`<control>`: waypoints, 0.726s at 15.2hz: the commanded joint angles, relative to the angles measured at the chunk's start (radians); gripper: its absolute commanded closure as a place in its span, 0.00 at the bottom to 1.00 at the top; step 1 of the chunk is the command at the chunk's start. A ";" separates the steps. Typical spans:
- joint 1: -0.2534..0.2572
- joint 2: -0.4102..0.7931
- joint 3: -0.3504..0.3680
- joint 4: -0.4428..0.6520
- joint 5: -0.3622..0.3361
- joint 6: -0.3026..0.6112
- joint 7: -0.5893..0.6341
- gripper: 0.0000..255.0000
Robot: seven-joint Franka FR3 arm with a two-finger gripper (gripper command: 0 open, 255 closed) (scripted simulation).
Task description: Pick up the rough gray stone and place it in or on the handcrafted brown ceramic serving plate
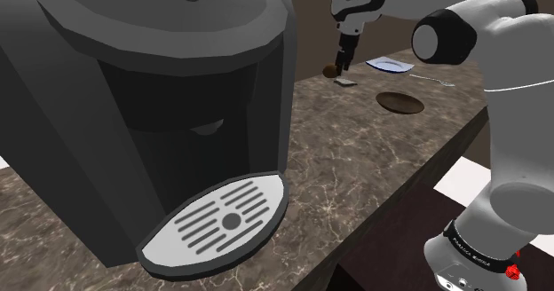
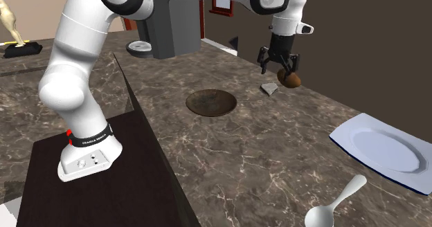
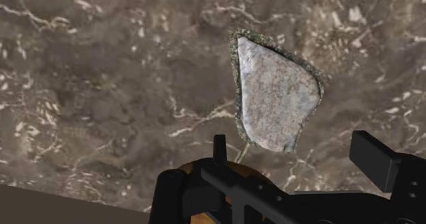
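The rough gray stone (image 3: 276, 93) lies flat on the dark marble counter (image 3: 102, 86), a flat, roughly triangular piece. My gripper (image 3: 293, 147) hangs open just above it, fingers apart and touching nothing. In the second exterior view the gripper (image 2: 277, 65) is over the stone (image 2: 269, 88), with the brown round plate (image 2: 212, 102) lying on the counter to that view's left. In the shoulder view the stone (image 1: 345, 82) sits under the gripper (image 1: 344, 57), and the plate (image 1: 399, 102) lies toward that view's lower right.
A small brown rounded object (image 2: 289, 79) sits right beside the stone. A white square plate (image 2: 384, 149) and a white spoon (image 2: 336, 205) lie further along the counter. A big dark coffee machine (image 1: 151, 94) stands at the other end.
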 commanded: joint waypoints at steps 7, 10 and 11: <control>0.015 0.016 -0.001 -0.058 0.002 0.068 0.021 0.00; 0.015 0.016 -0.001 -0.057 0.002 0.068 0.021 0.00; 0.015 0.016 -0.001 -0.057 0.002 0.068 0.021 0.00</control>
